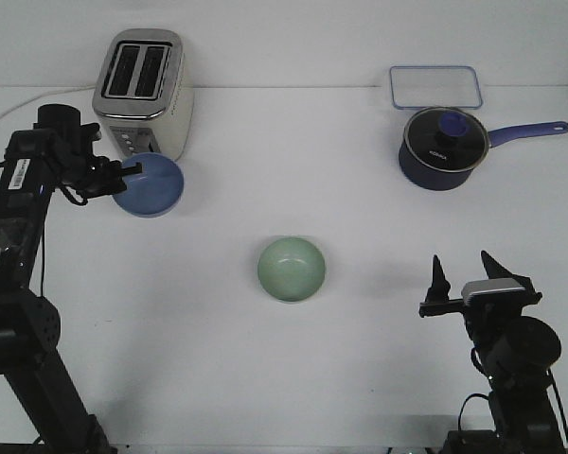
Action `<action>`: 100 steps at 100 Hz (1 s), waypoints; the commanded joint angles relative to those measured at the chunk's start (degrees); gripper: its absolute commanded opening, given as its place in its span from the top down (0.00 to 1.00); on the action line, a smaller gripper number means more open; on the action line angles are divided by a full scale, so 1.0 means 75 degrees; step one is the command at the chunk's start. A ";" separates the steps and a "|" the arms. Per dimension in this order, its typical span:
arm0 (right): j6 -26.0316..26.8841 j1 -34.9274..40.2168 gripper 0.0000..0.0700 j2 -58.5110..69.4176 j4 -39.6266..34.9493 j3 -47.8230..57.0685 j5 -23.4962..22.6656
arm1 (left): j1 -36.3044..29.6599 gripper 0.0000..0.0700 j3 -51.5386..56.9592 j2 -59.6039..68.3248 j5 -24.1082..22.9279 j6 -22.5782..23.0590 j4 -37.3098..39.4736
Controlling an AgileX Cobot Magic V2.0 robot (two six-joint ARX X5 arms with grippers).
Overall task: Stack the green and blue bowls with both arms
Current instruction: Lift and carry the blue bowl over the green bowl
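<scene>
The periwinkle blue bowl is at the left, in front of the toaster, tilted with its opening facing the camera. My left gripper is shut on the bowl's left rim and seems to hold it up above the table. The pale mint green bowl sits upright on the white table near the middle. My right gripper is open and empty at the front right, its fingers pointing up, well to the right of the green bowl.
A silver toaster stands at the back left, right behind the blue bowl, with a white cable running left. A dark blue saucepan with a glass lid and a clear lidded container are at the back right.
</scene>
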 commanded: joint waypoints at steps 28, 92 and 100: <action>0.0076 0.0009 0.22 0.0038 0.0114 0.0003 0.0017 | -0.1049 0.99 0.0152 -0.0117 0.0609 0.0294 -0.0708; 0.0079 0.0009 0.22 0.0038 0.0111 0.0003 0.0015 | -0.4409 0.99 0.0152 -0.0114 0.0606 0.0460 -0.0341; 0.0079 0.0009 0.22 0.0038 0.0111 0.0003 0.0015 | -0.4648 0.99 0.0152 -0.0114 0.0606 0.0440 -0.0265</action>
